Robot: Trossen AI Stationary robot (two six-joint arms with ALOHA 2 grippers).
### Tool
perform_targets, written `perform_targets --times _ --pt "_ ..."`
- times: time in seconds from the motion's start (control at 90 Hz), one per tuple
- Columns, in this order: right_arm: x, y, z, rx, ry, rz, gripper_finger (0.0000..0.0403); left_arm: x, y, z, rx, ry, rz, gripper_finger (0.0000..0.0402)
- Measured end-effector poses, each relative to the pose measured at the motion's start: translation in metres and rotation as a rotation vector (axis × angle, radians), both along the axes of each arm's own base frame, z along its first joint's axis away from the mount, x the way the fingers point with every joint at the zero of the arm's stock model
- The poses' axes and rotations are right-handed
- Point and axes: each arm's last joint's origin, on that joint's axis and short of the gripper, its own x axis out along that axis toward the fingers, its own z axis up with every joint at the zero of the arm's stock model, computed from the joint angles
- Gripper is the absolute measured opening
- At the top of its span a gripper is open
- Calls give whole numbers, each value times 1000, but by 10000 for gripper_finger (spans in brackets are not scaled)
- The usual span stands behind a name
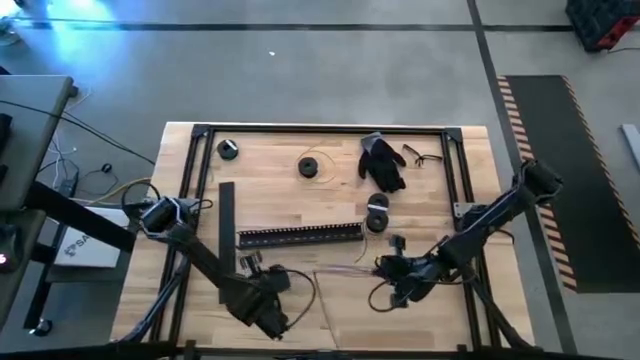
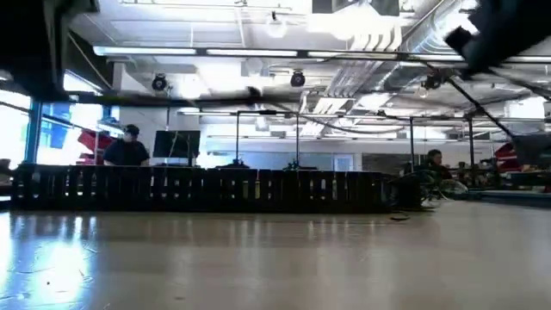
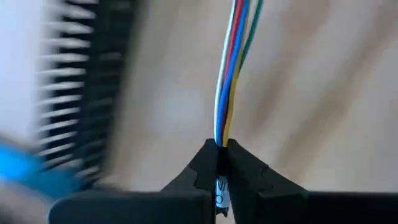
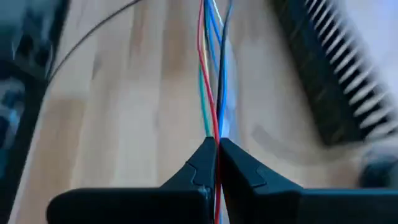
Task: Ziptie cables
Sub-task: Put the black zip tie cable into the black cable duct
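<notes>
Each gripper pinches one end of the cables; they run left-right between them.

High view: your cables [image 1: 340, 269] lie low in the frame on the desk [image 1: 330, 195], just under the black slotted strip [image 1: 300, 235], left gripper [image 1: 272, 278] at one end, right gripper [image 1: 393, 268] at the other. Low view: the strip shows, with loose wires by its right end. Left wrist view: the gripper [image 3: 221, 149] is closed on the coloured wires [image 3: 230, 68], which run straight ahead. Right wrist view: the same there, gripper [image 4: 216, 146] clamped on the wires [image 4: 212, 74].
</notes>
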Motion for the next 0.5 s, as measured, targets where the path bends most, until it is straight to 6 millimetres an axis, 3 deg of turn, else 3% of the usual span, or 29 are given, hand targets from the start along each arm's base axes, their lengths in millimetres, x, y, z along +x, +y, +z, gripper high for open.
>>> perform_targets --times 0.144,0.5 --pt "22 -20 10 -67 -41 -49 0 -15 22 16 145 71 -30 0" --pt "59 -78 -12 -181 73 -110 0 -31 70 -18 197 102 -18 0"
